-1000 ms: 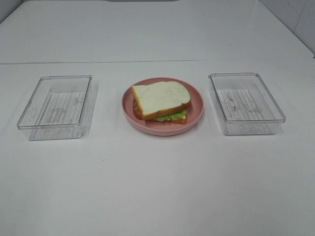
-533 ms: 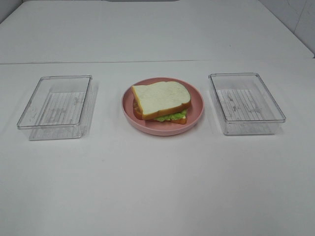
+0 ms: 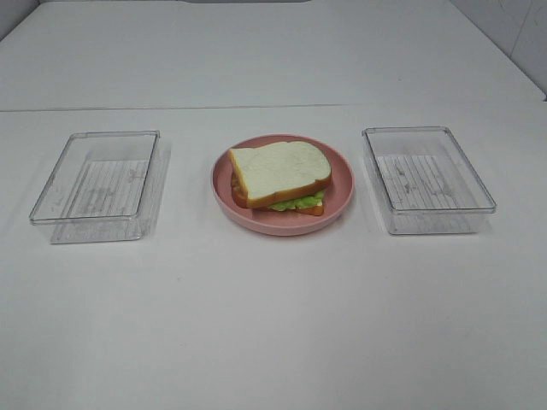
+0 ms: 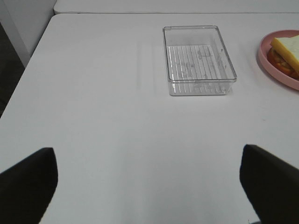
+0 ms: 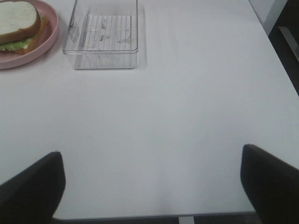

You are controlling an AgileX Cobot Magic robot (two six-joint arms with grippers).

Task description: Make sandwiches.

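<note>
One finished sandwich (image 3: pixel 280 175) lies on a round pink plate (image 3: pixel 342 179) at the table's middle: white bread on top, orange-brown crust, green lettuce showing at the front edge. It also shows in the left wrist view (image 4: pixel 287 50) and the right wrist view (image 5: pixel 17 21). My left gripper (image 4: pixel 149 186) is open and empty, high over the bare table well short of the left container. My right gripper (image 5: pixel 152 186) is open and empty near the table's front right edge. Neither gripper shows in the exterior high view.
An empty clear plastic container (image 3: pixel 101 186) stands left of the plate and another (image 3: pixel 425 179) stands right of it. They also show in the left wrist view (image 4: pixel 198 60) and the right wrist view (image 5: pixel 105 37). The table's edges show in both wrist views.
</note>
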